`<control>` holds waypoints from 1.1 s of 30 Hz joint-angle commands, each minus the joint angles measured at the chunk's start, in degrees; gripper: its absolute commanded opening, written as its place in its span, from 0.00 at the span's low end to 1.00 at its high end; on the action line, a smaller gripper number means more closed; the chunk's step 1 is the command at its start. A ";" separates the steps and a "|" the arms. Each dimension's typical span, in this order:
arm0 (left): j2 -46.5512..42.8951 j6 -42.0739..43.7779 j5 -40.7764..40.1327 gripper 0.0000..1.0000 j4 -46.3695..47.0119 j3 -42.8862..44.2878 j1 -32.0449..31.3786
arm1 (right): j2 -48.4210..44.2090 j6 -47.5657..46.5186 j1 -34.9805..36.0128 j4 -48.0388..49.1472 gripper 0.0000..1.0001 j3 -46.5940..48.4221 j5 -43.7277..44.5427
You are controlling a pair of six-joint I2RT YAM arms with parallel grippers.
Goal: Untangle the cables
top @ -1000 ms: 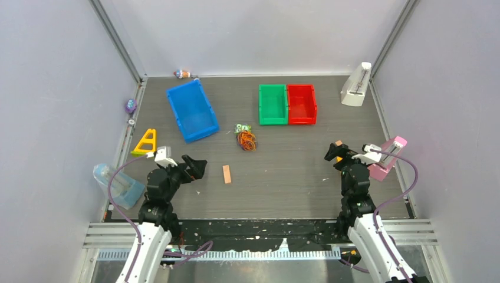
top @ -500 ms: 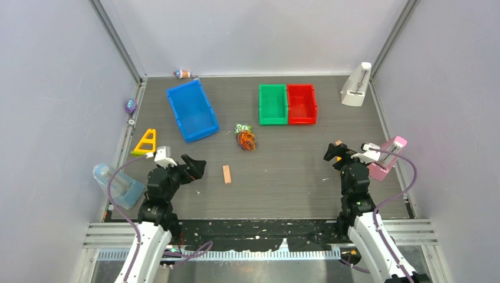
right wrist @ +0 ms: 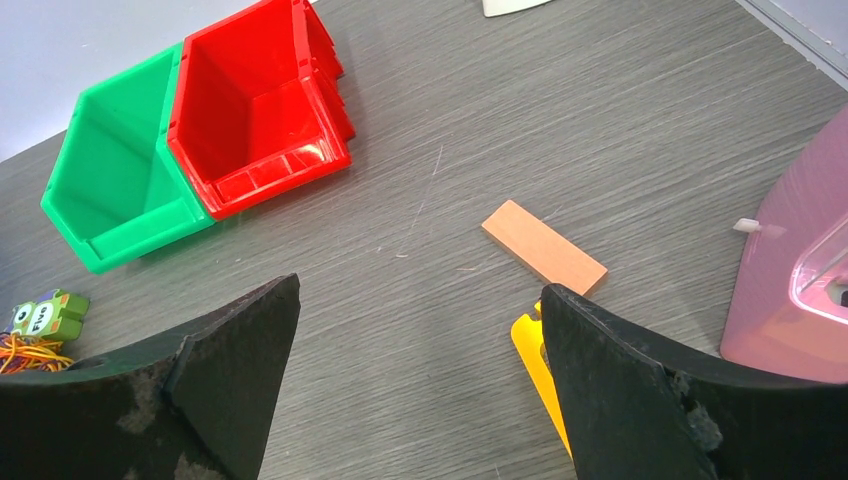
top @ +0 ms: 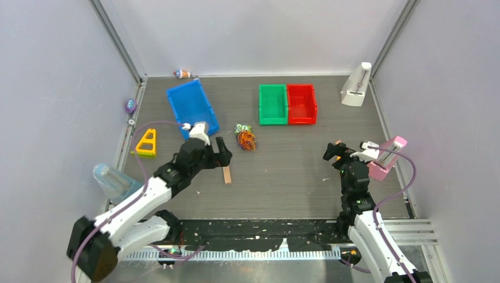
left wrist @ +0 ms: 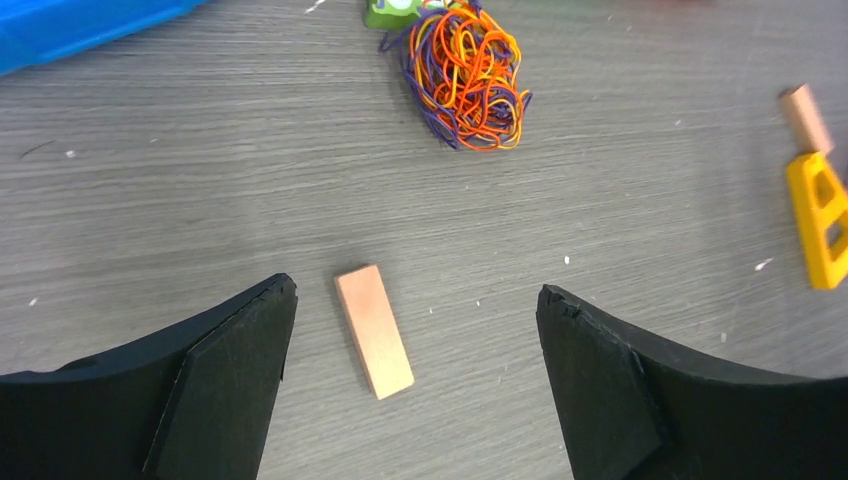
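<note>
The cables are a small tangled bundle of orange, yellow and purple strands on the table's middle; they also show at the top of the left wrist view and at the left edge of the right wrist view. My left gripper is open and empty, just near-left of the bundle and above a small wooden block. My right gripper is open and empty at the right, far from the cables.
A blue bin lies back left; green and red bins stand at the back. A green toy touches the bundle. A second wooden block and a yellow piece lie by the right gripper, next to a pink object. A yellow triangle lies left.
My left arm has reached forward and to the right, bringing its open gripper close to the cable bundle. The right arm has barely moved.
</note>
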 commanded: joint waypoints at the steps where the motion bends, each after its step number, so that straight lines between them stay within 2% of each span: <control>1: 11.99 0.43 -3.44 0.89 1.81 7.25 -2.71 | 0.61 -0.29 0.07 2.60 0.95 2.74 0.03; 6: 24.59 -1.82 -0.75 0.82 5.35 13.69 -2.96 | 0.55 -0.23 0.11 2.55 0.95 2.73 -0.05; 11: 33.28 -3.67 0.14 0.81 9.12 17.66 -3.21 | 0.28 -0.40 0.10 2.60 0.95 2.59 -0.26; 22: 50.33 -5.35 3.74 0.74 8.01 29.16 -3.22 | 0.55 -0.51 0.06 2.25 0.95 2.82 -0.74; 24: 53.30 -5.93 5.69 0.66 6.27 32.19 -3.22 | 0.95 -0.51 0.09 2.25 0.95 2.95 -0.73; 28: 56.68 -6.48 10.87 0.18 6.16 34.88 -3.22 | 1.11 -0.43 0.05 2.20 0.95 3.10 -0.70; 29: 56.59 -6.42 11.24 0.09 6.52 34.51 -3.26 | 1.07 -0.42 0.09 2.19 0.95 3.09 -0.77; 31: 55.19 -5.54 11.90 0.00 8.05 32.98 -3.32 | 0.96 -0.58 0.09 2.16 0.95 3.07 -0.79; 33: 52.35 -3.74 12.67 0.00 8.79 31.23 -3.46 | 1.16 -0.80 0.07 2.27 0.95 3.14 -1.06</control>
